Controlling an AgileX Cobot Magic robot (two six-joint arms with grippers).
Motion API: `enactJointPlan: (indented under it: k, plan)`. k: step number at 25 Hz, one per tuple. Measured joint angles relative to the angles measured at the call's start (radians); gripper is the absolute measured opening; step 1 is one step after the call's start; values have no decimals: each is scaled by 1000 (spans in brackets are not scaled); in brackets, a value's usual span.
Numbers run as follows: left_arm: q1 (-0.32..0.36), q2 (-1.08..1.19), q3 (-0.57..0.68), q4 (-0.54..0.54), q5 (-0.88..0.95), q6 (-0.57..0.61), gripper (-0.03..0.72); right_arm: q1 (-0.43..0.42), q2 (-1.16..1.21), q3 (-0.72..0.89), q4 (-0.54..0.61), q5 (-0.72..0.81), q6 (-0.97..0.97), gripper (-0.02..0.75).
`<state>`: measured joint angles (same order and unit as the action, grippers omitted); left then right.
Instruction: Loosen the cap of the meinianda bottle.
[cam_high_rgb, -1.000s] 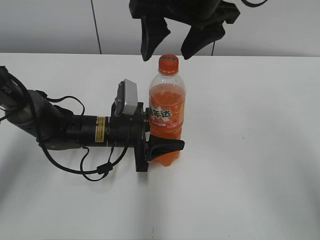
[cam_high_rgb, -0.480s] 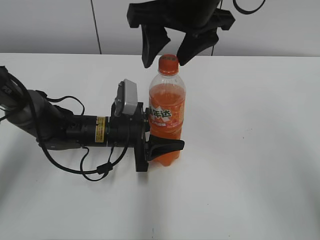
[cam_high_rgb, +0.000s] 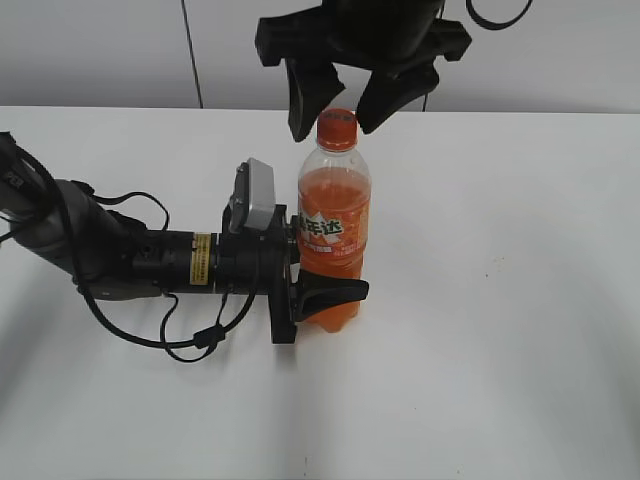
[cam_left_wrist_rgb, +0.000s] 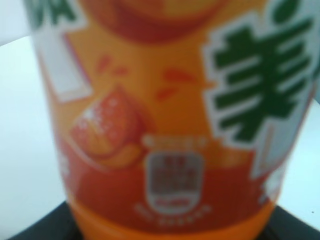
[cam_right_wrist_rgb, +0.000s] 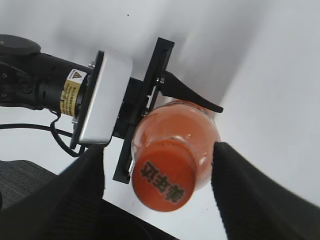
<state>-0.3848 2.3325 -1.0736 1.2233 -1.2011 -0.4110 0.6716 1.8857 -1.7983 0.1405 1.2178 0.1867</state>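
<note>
- Exterior view is showing the meinianda bottle (cam_high_rgb: 334, 235) standing upright near the middle of the white worktop (cam_high_rgb: 500, 300), orange drink filling it to just below the shoulder.
- I am clamping my left end effector (cam_high_rgb: 322, 292) sideways around the lower body of the bottle, one black finger (cam_high_rgb: 335, 291) wrapping across the front below the label (cam_high_rgb: 332, 235).
- My left arm (cam_high_rgb: 110, 250) is lying low along the worktop from the left, with a grey camera block (cam_high_rgb: 255, 195) sitting on its wrist just beside the bottle.
- Left wrist view is filling almost entirely with the blurred orange label (cam_left_wrist_rgb: 170, 130) and its green-and-white characters, so the bottle is sitting right against my palm.
- My right end effector (cam_high_rgb: 334, 108) is hanging from above, its two black fingers (cam_high_rgb: 305, 100) straddling the cap (cam_high_rgb: 338, 129) with jaws spread apart.
- Right wrist view is looking down on the cap (cam_right_wrist_rgb: 164, 181), print showing on its top; my ribbed pads (cam_right_wrist_rgb: 252, 195) are flanking it left and right, gaps showing on both sides, so I am gripping nothing there.
- The cap is sitting on the bottle neck; whether my right fingertips are reaching level with it, I cannot tell exactly.
</note>
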Motion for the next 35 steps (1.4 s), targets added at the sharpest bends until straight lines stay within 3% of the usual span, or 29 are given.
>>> enactJointPlan:
  k: [27, 35]
  plan:
    - [0, 0, 0, 0, 0, 0, 395, 0, -6, 4, -25, 0, -8, 499]
    - [0, 0, 0, 0, -1, 0, 395, 0, -6, 31, -25, 0, -17, 468]
